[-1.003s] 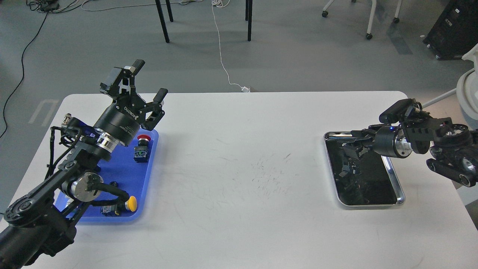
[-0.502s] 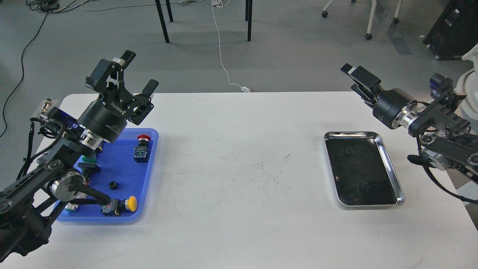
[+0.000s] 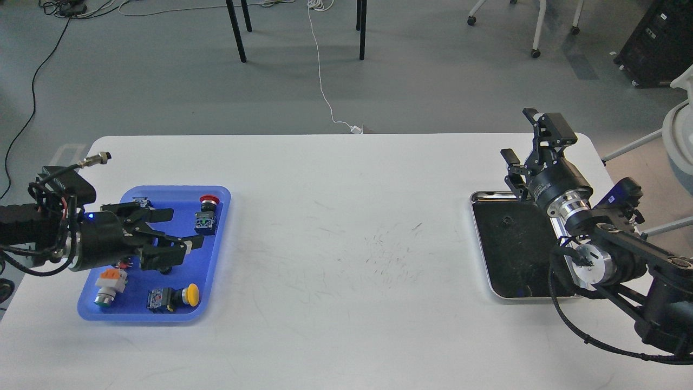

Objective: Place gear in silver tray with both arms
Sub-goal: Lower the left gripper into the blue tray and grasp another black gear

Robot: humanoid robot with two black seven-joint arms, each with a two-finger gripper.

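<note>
The silver tray point(image 3: 478, 245) lies at the right of the white table. A small black gear point(image 3: 507, 220) rests on its dark bottom near the far end. My right gripper point(image 3: 533, 138) is open and empty, raised over the tray's far right corner with its fingers pointing up and away. My left gripper point(image 3: 185, 228) is open and lies low over the middle of the blue tray point(image 3: 162, 315), fingers pointing right. A small black gear shows in the blue tray; the gripper covers its middle.
The blue tray holds a small black gear, a red push button point(image 3: 208, 201), a blue switch block point(image 3: 204, 223), a yellow push button point(image 3: 185, 295) and a green and orange button point(image 3: 105, 280). My right forearm point(image 3: 606, 260) covers the silver tray's right rim.
My left gripper swung down from above the blue tray's far edge to lie low over it. My right gripper rose out of the silver tray, leaving the gear, and now sits above its far corner.
</note>
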